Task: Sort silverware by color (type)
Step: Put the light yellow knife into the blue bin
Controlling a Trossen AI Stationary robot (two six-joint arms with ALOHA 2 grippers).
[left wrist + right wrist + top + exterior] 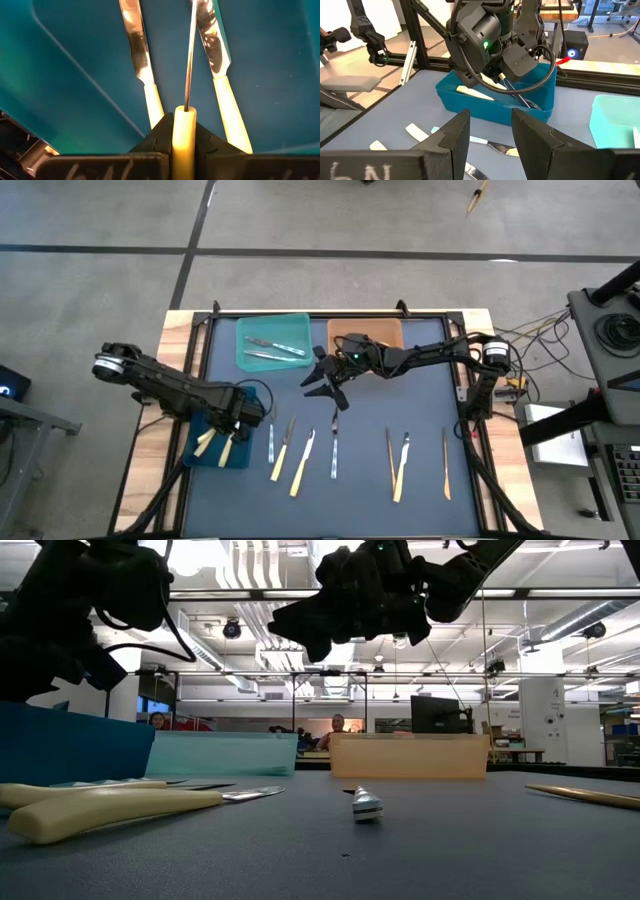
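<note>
1. The left gripper [184,131] is clamped on the pale yellow plastic handle of a slim metal piece of cutlery [189,60], holding it over the dark blue rectangular plastic bin [200,452] at the table's left front. The piece shows edge-on, so whether it is a knife or something else cannot be told.

2. Two yellow-handled metal knives [141,65] already lie on the bin floor, one to each side of the held piece. A good drop puts the third between or beside them, roughly parallel, so nothing stacks crosswise.

3. The gripper probably needs to go lower before it lets go; a release from height could make the piece bounce off the knives or tip over the bin wall.

4. Opening the fingers fully and lifting straight up should keep the handle from sticking to a pad and being dragged out.

5. The right gripper [322,380] hangs with its fingers spread and empty near the pale teal bin [248,350], which holds grey cutlery; an orange-tan bin [392,330] stands beside it.

6. The unsorted cutlery on the dark mat [334,442] lies in a row along the front, well apart from both grippers, so a clean release disturbs none of it.
</note>
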